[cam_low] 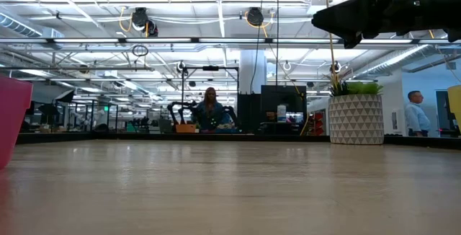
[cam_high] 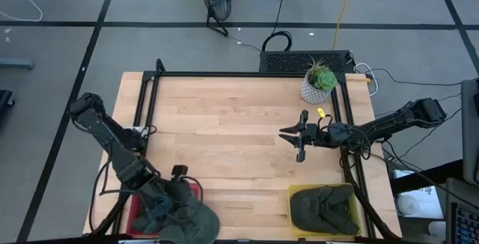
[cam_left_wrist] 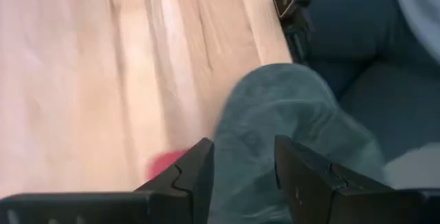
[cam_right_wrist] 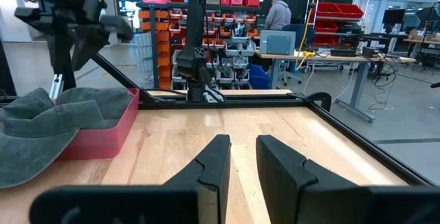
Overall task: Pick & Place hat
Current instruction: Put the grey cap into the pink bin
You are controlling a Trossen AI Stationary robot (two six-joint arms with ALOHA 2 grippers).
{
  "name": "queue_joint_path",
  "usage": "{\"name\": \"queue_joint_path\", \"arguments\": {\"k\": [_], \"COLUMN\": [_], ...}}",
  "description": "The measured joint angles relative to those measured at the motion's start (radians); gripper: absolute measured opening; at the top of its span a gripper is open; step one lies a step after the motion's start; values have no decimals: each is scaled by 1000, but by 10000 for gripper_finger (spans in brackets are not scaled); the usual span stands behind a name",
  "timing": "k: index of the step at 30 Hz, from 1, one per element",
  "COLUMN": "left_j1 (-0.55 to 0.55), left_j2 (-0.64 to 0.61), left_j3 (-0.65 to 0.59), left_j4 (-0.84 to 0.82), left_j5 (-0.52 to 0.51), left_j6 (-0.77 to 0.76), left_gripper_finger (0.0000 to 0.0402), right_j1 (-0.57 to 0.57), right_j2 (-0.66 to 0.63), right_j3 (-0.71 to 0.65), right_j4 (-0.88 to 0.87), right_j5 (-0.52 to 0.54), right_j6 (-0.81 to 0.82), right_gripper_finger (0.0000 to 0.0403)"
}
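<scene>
A dark green hat (cam_high: pixel 196 218) lies at the table's near left. Part of it sits in a pink bin (cam_right_wrist: pixel 103 138), and its brim (cam_right_wrist: pixel 31 159) hangs over the bin's wall toward the table. My left gripper (cam_high: pixel 176 191) hovers above it, open. In the left wrist view the hat (cam_left_wrist: pixel 289 114) shows below and between the spread fingers. In the right wrist view the left gripper (cam_right_wrist: pixel 75 18) stands clear above the hat. My right gripper (cam_high: pixel 288 134) waits above the table's right half, pointing left, its fingers (cam_right_wrist: pixel 243 148) a narrow gap apart and empty.
A yellow bin (cam_high: pixel 293 191) at the near right holds another dark green hat (cam_high: pixel 323 208). A potted plant (cam_high: pixel 319 83) stands at the far right. A black frame (cam_high: pixel 224 74) runs round the table. Bare wood lies between the two arms.
</scene>
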Motion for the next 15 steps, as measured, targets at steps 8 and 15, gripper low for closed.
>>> {"name": "queue_joint_path", "arguments": {"k": [8,15], "left_j1": [69,91], "left_j2": [101,246], "left_j3": [190,283], "left_j4": [-236,-266], "left_j5": [30,168], "left_j6": [414,630], "left_gripper_finger": [152,152], "right_j1": [0,0], "right_j2": [0,0], "right_j3": [0,0], "right_j4": [0,-43], "right_j5": [1,2], "right_j6": [-10,64], "right_gripper_finger": [59,59]}}
